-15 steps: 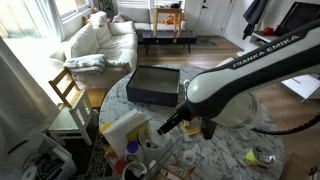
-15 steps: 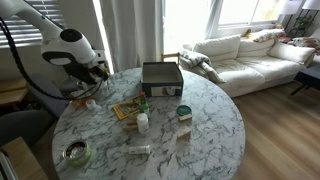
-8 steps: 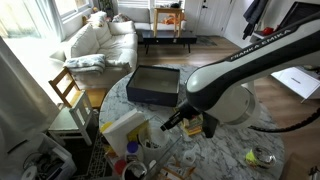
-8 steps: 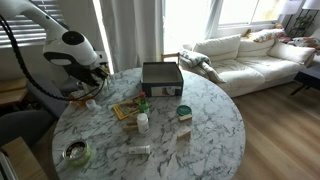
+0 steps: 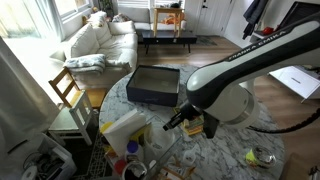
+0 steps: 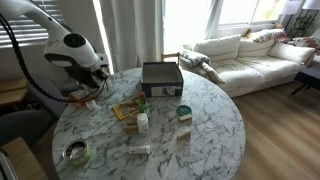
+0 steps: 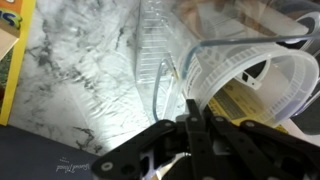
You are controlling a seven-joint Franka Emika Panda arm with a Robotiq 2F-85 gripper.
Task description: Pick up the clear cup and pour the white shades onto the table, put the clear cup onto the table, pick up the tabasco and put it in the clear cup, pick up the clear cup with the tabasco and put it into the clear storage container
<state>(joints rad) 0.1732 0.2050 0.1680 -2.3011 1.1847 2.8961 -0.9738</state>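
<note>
1. Starting at the left edge of the wrist view, one yellow item (image 7: 8, 70) lies on the table (image 7: 80, 70). The marbled top shows bare just beside it.
2. One cup (image 7: 186, 72) sits right of the middle. Its clear ribbed wall is toward the left and its rim curves away to the right.
3. One set of white shades (image 7: 245, 80) is inside the cup. It looks ribbed and rounded, and it shows through the wall and at the mouth.
4. One gripper (image 7: 190, 112) comes in from the bottom of that view. Its two fingers are drawn almost together, and the near rim of the cup is pinched between their tips.
5. In an exterior view, one arm (image 6: 70, 45) bends over the left side of the table with its tool end low by the rim. The cup is too small to make out there.
6. Moving right across that table:
   - one jar (image 6: 76, 153) lies near the front left edge;
   - one white bottle (image 6: 142, 122) stands upright near the middle;
   - one dark box (image 6: 161, 77) sits at the far edge.
7. One pale sofa (image 6: 245, 55) stands beyond the table on the right.
8. In an exterior view from across the room, one wooden chair (image 5: 68, 92) stands at the left, beside the table. The same box is in the middle, and the arm reaches in from the right.
</note>
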